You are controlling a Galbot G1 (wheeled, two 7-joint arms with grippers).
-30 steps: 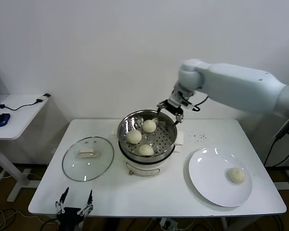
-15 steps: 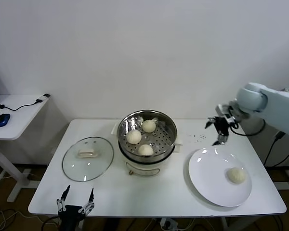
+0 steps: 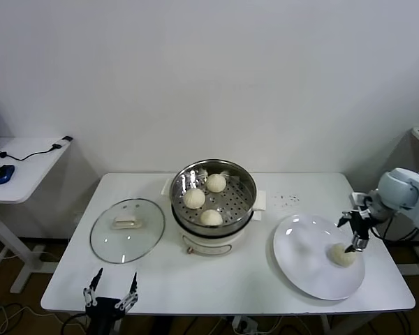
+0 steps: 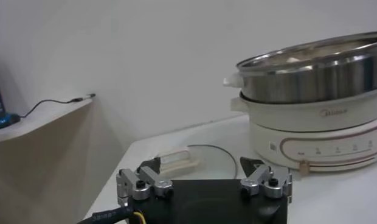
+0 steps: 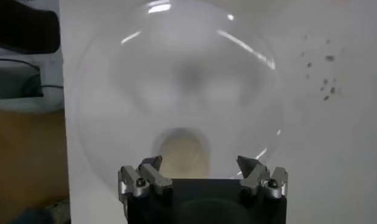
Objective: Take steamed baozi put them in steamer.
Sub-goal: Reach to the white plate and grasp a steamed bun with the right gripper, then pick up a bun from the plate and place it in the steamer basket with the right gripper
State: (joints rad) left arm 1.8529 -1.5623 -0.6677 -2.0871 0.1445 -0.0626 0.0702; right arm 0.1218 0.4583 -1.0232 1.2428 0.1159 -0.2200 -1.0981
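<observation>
Hovering w/ fingers apart, the right gripper point(image 3: 356, 232) sits just above the last round cream-white bun point(image 3: 343, 255) on the flat white plate point(image 3: 304, 269); left gripper point(image 3: 110, 292) is far off, also apart.

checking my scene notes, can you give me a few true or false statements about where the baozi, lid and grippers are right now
1. Three baozi sit in the steamer. True.
2. The plate holds two baozi. False: one baozi is on it.
3. The glass lid covers the steamer. False: it lies on the table on the robot's left of the steamer.
4. The right gripper is open just above the plate's baozi. True.
5. The left gripper holds a baozi. False: it is open and empty at the table's near edge.
</observation>
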